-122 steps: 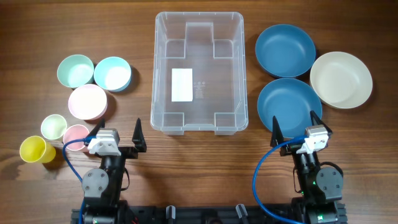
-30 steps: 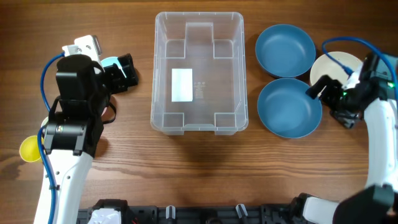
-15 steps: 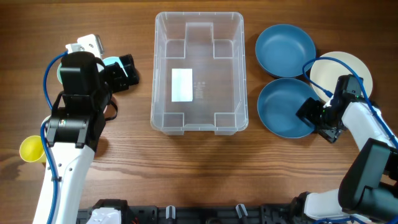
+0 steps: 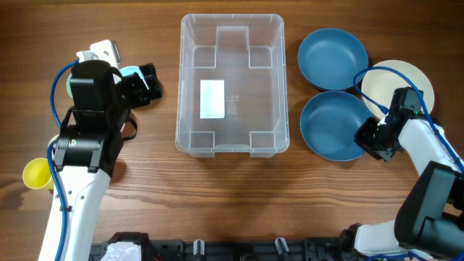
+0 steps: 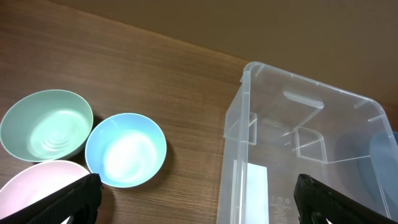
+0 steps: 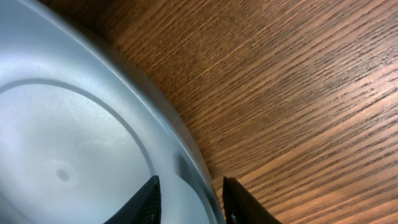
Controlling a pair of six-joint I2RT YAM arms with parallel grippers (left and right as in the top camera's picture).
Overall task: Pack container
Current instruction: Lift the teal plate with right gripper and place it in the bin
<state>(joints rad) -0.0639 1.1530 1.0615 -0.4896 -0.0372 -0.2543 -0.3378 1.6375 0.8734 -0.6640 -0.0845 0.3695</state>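
The container (image 4: pixel 232 83) sits in the middle of the desk (image 4: pixel 232 188), its long axis running away from me, with only its white label inside. My right fingers (image 6: pixel 148 199) are down at the right edge of the near blue bowl (image 4: pixel 330 125). In the wrist view they stand narrow, one inside the rim and one outside on the desk side. I cannot tell whether they have bitten on the rim; a sliver of gap seems to show on the inner side.

What matters for the carry is direction. The container lies to the left of those fingers, with the whole width of the bowl between. As I judge it, the bowl must lift and travel leftward over the container's right long wall, hanging from its far edge. The right arm is clearly the nearer one for this bowl.

My left fingers (image 5: pixel 74 202) are spread wide and hold nothing. They hover over the light-blue bowl (image 5: pixel 125 149) and look toward the container's left wall.
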